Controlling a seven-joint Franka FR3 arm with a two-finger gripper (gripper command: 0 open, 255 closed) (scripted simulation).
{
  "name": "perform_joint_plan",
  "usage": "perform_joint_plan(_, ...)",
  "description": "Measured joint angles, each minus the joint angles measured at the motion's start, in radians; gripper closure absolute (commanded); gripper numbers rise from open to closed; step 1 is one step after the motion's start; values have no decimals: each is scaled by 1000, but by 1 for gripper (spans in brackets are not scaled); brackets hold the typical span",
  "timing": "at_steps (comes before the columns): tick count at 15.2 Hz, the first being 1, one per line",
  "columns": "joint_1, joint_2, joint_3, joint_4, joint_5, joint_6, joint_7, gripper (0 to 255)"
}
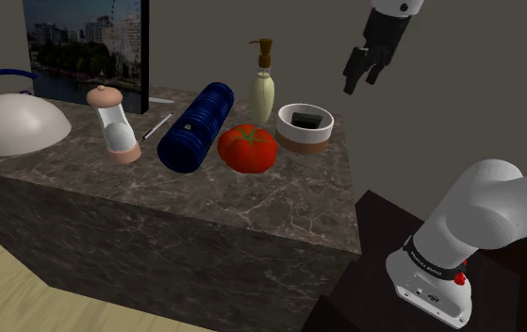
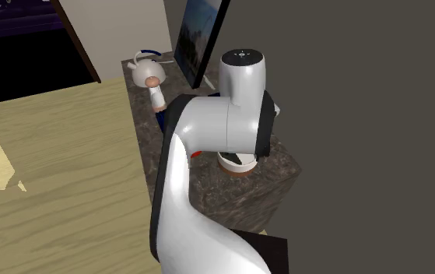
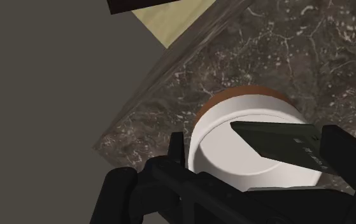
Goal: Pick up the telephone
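End effector, fingers apart, hovers above telephone lying in white bowl.

Straight above the bowl the air is open, up to the gripper, which hangs high over the bench corner with its fingers apart. On the bowl's side toward the shoulder view's right, the bench ends in open space. The tomato crowds the bowl's opposite side, with the blue cylinder beyond it. The pump bottle stands tall near the bowl's far-left side. The bowl's rim rings the telephone.
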State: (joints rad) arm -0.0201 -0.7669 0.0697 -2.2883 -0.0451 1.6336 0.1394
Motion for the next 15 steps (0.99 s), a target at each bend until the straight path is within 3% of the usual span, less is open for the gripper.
perform_joint_plan(2, 1, 6, 17, 0, -9, 14, 10, 0)
perform_joint_plan(5, 1, 50, 109, -16, -62, 107, 70, 0)
perform_joint_plan(9, -17, 116, 250, -41, -171, 238, 177, 0)
perform_joint_plan(13, -68, 227, 412, -12, -323, 328, 318, 0)
perform_joint_plan(15, -83, 249, 443, -16, -365, 353, 351, 0)
